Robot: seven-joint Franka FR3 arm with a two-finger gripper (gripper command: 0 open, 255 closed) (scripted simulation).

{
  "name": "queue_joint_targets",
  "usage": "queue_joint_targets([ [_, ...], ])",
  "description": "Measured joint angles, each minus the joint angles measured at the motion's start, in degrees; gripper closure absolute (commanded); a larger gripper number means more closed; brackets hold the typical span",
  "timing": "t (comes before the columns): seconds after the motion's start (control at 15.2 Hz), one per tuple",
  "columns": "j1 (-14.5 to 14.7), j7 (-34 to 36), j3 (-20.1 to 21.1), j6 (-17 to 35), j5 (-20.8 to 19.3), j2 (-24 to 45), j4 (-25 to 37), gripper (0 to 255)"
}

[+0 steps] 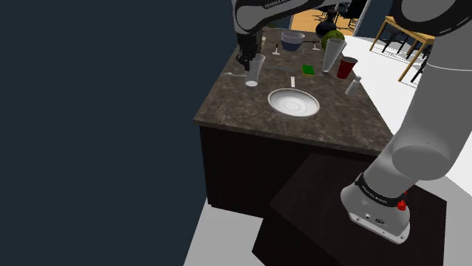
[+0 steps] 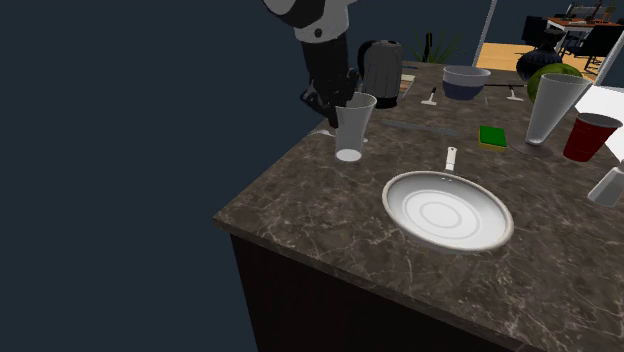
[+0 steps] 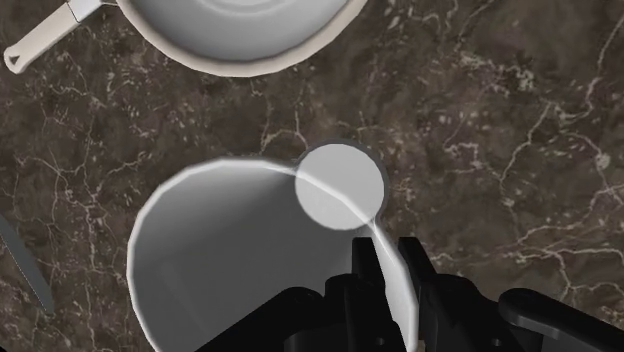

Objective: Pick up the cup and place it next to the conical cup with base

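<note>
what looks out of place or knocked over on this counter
Only the small grey object by the red cup: it looks tilted or lying down. The pale conical cup in the jaws stands upright; nothing spilled.

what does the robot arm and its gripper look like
A glossy white arm of rounded links with dark joints, a dark band with white lettering and a small red part near its base. Its all-black two-finger gripper has blocky fingers.

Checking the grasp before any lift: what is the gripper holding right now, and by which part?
The cup, by its rim: the gripper pinches the wall, one finger inside and one outside.
</note>
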Motion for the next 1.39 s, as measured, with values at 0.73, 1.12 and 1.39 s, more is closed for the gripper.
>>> queue_joint_targets([
  [0.73,0.1,-2.1,0.1,-7.8,0.7,-1.1,6.9,255],
  [1.12,0.3,-3.1,0.2,-12.4,0.9,-0.7,12.0,255],
  [1.39,0.4,-3.9,0.2,-15.6,1.0,-0.3,15.7,255],
])
